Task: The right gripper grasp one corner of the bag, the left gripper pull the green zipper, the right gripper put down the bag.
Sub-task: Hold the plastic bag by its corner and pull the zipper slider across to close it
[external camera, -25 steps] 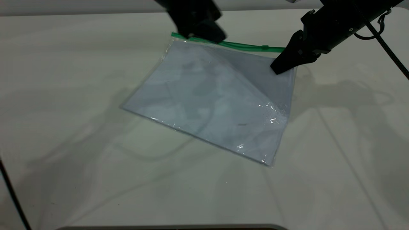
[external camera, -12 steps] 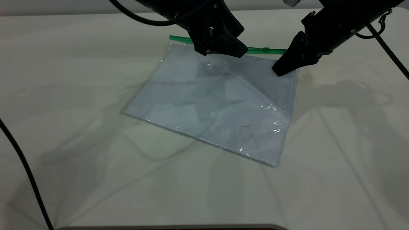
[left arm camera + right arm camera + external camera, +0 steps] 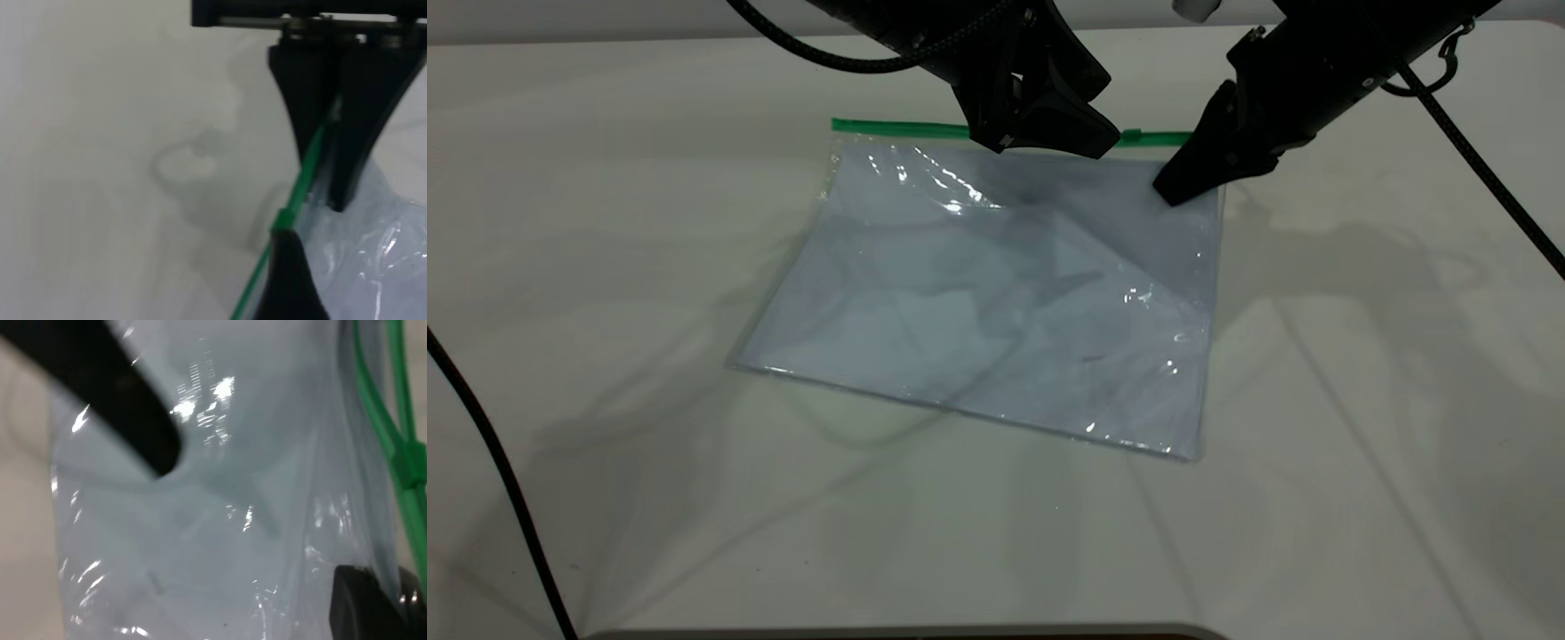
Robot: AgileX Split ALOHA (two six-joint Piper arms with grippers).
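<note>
Bag (image 3: 996, 293) lies mid-table, near edge flat on the table (image 3: 694, 533), far green edge lifted. Since a second ago the pouch has swung: its far-left corner moved left, so the zipper edge now runs roughly level left to right instead of slanting. Glare streaks have appeared on the far-left plastic.

Farther back, right gripper (image 3: 1169, 188) sits on the far-right corner, tip pressed into the plastic just near of the strip. Right wrist view shows plastic between its two dark fingers, which stand apart there, so I judge it holding the corner, but I cannot tell if the clamp is real.

Left gripper (image 3: 1089, 142) has come in over the green zipper (image 3: 898, 129) since a second ago and now sits at the strip just left of the slider tab (image 3: 1131, 136). Left wrist view: its fingers are wide apart with the green strip running through the gap; the slider is not between them, it sits just beyond, close to the other arm's tip.

Judgement: pull step is set up but not started; the slider is at the right end and the left jaws need to catch it before drawing left.

Surface is plain off-white, soft shadows, black cable (image 3: 489, 462) trailing at near left. Room beyond not visible.
</note>
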